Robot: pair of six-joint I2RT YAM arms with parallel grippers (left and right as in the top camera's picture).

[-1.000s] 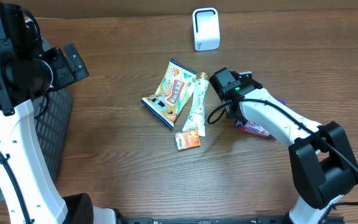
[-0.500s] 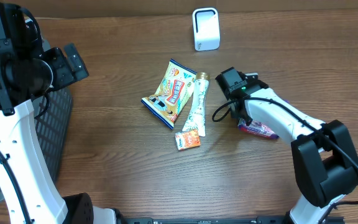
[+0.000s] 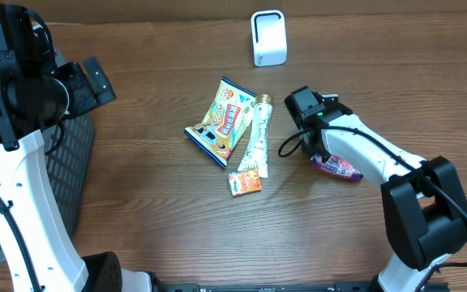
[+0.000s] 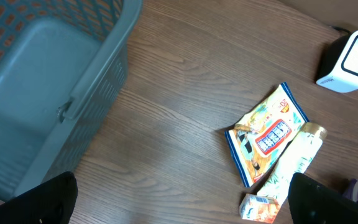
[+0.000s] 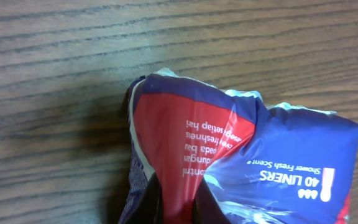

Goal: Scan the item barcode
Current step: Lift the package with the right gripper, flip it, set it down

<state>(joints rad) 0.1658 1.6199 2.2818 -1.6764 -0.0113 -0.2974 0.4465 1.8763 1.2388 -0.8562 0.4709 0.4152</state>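
Liner pack [image 5: 229, 155], red and blue, printed "40 LINERS": on wood table [image 3: 152, 219] right of centre, well apart from white scanner [image 3: 268, 37] at far edge. Right gripper [image 5: 176, 208] clamped on pack's bunched end, wrapper puckered between fingers. Left of pack: white tube [image 3: 256, 138], snack bag [image 3: 221, 120], small orange sachet [image 3: 245, 182]. Left gripper [image 4: 188, 205] raised near basket [image 4: 36, 93], fingers spread wide, holding nothing.
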